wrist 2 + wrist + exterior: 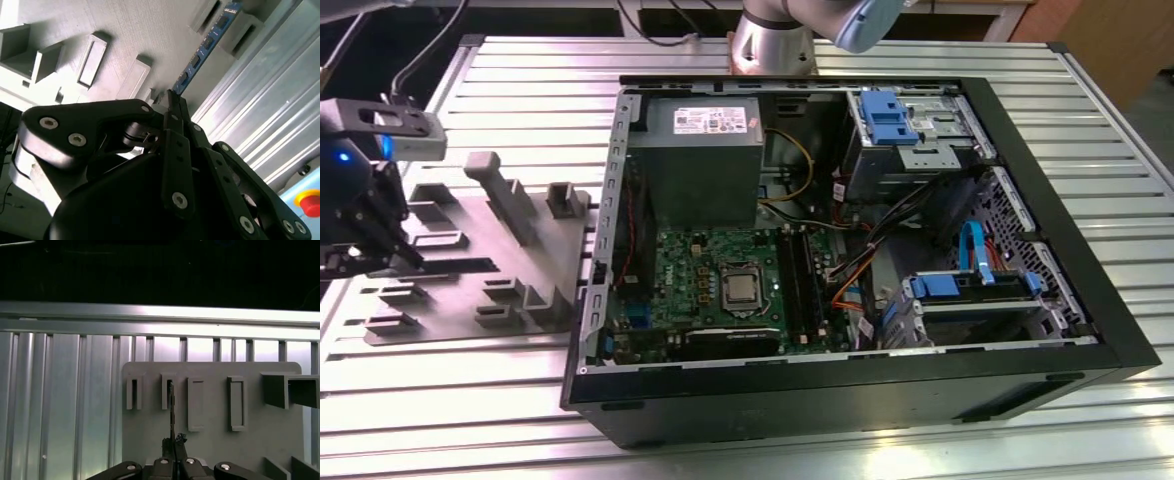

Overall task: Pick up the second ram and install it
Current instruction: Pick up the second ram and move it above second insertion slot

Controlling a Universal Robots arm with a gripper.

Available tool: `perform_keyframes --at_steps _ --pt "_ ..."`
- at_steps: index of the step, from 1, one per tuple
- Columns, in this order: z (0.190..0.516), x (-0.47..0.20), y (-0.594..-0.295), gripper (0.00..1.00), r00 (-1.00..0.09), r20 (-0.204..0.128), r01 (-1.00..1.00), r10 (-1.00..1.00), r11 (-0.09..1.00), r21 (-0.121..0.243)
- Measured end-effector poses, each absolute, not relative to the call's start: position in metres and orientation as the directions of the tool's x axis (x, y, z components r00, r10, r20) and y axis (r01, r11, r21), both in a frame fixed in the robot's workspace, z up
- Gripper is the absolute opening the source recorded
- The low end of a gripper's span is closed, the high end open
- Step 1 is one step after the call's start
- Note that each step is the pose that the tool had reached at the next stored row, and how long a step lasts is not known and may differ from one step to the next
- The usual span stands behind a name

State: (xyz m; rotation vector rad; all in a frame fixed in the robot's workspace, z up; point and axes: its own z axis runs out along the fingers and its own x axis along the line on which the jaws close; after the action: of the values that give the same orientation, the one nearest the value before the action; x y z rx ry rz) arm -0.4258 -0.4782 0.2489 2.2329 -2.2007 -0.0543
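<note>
In the exterior view, my gripper (pixel 390 258) hangs over the grey tray (pixel 540 272), at nine o'clock from the computer case (pixel 854 395). In the second wrist view, it pinches the second ram (pixel 205 46) by its flat sides, above the tray. In the first wrist view, the ram (pixel 171 407) is edge-on and thin, so I guess it is light, stiff and breakable.

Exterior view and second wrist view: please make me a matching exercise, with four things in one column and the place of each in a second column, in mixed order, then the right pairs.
Things
1. long thin blue circuit-board strip
2. grey metal power-supply box
3. square silver processor
4. flat grey plastic holder tray

Places
A. on the ribbed metal table, at the exterior view's left of the black computer case
B. in the middle of the green motherboard
C. one end between the gripper's fingers
D. inside the case, between the motherboard and the far wall

Pairs: 1-C; 2-D; 3-B; 4-A
</note>
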Motion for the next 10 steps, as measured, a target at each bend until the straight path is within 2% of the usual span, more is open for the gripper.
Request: perform_keyframes --at_steps 10 --pt "0.281 -0.426 -0.478 0.11 0.014 -0.022 -0.999 -1.000 -0.015 0.029"
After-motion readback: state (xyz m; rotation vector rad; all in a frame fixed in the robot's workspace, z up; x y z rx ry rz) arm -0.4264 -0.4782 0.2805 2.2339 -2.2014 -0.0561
